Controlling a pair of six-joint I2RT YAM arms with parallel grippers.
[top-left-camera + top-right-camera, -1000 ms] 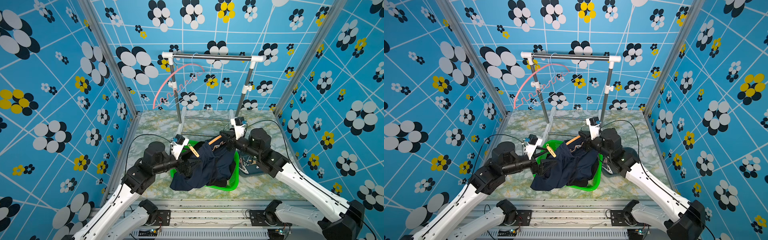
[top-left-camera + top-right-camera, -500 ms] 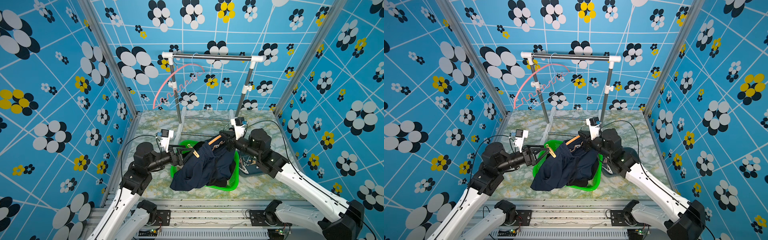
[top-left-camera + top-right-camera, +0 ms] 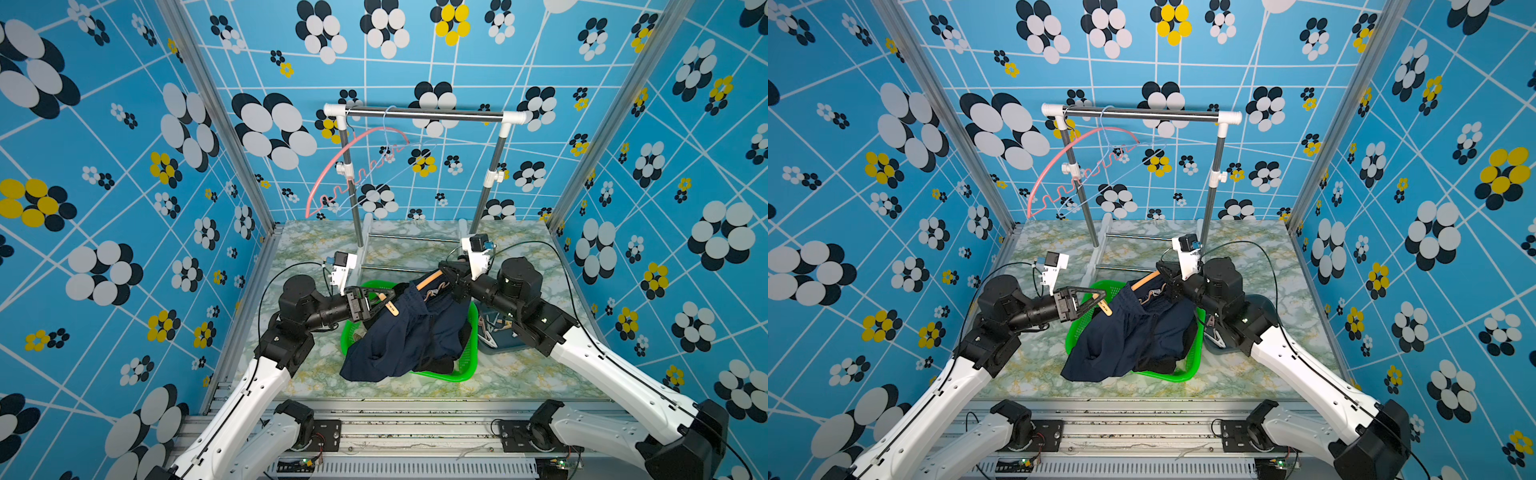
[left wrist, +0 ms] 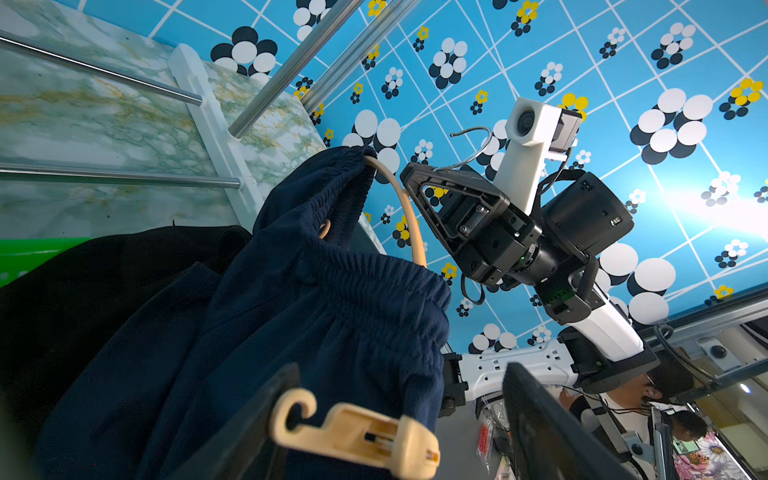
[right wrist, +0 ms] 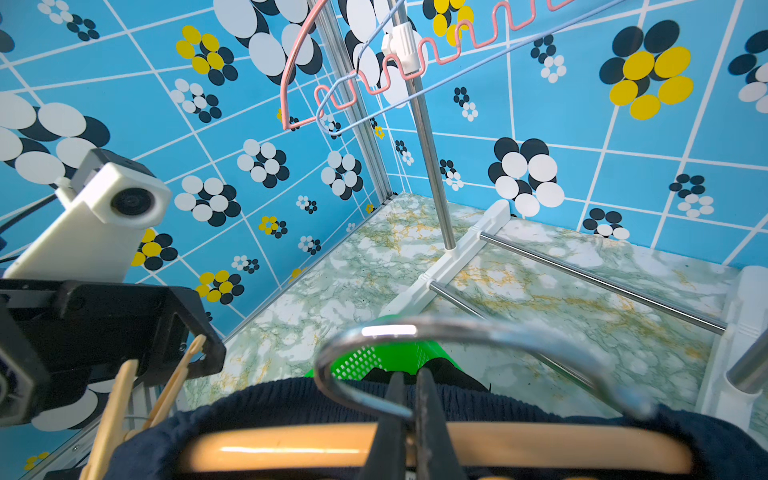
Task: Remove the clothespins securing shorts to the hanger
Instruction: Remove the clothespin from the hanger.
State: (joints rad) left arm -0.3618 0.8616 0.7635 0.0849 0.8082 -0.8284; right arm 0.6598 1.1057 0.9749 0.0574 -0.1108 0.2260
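The right hand [image 3: 448,275] is clenched on the wooden hanger [image 3: 430,279] just beside its metal hook [image 5: 457,332], holding it above the green basket [image 3: 459,376] in the middle of the bench [image 3: 519,374]. The navy shorts [image 3: 407,336] hang from the hanger and spill over the basket's near left rim. Black shorts [image 3: 438,365] lie in the basket beneath them. A tan clothespin [image 4: 357,436] sits at the waistband by the hanger's left end. The left hand [image 3: 388,297] is released, its fingers [image 4: 540,415] spread either side of that clothespin with a gap on one side. A pink hanger [image 3: 353,153] hangs on the rack [image 3: 424,114] at the far side
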